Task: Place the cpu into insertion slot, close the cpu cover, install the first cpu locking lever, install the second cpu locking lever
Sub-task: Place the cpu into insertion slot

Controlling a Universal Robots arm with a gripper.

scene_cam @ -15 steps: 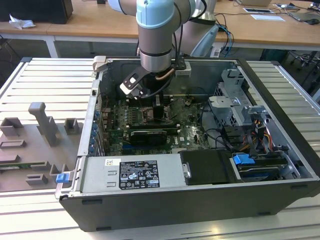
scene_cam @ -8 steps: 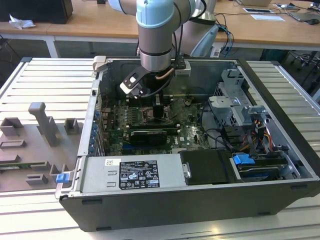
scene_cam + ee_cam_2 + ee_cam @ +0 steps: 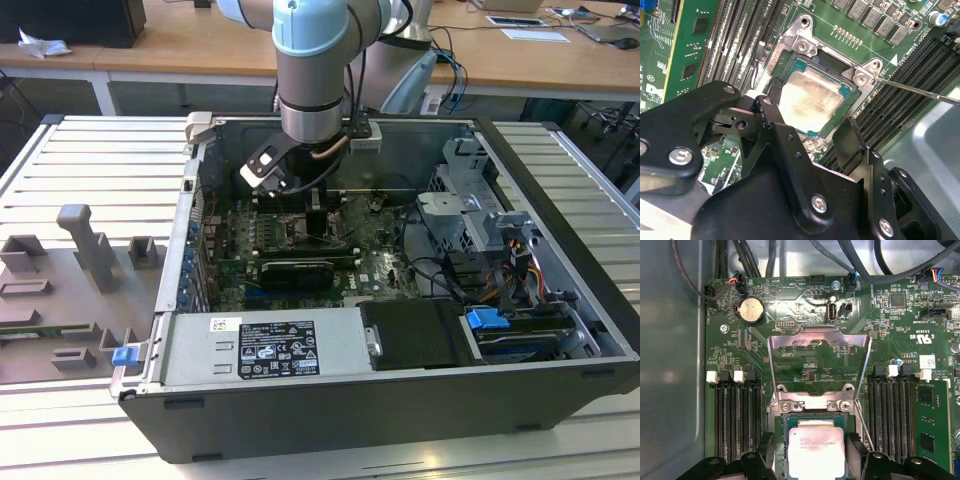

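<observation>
A ribbed metal table (image 3: 80,160) carries the open computer case (image 3: 400,420), with wooden desks (image 3: 200,50) behind it and grey fixture blocks (image 3: 90,250) toward the exterior view's left. In that view I see the arm (image 3: 315,70) reaching down into the case, and a power supply (image 3: 190,350) with a black-and-white label (image 3: 275,350).

The first wrist view gives me the cpu cover (image 3: 819,335), standing open and clear of the insertion slot (image 3: 812,404). The cpu (image 3: 816,452) lies flat in the slot, faint print on its top.

The second wrist view gives me the gripper (image 3: 807,117). Its black fingers (image 3: 771,112) sit apart, one on each side of the cpu, holding nothing. A thin locking lever (image 3: 915,91) runs off from the slot's corner.
</observation>
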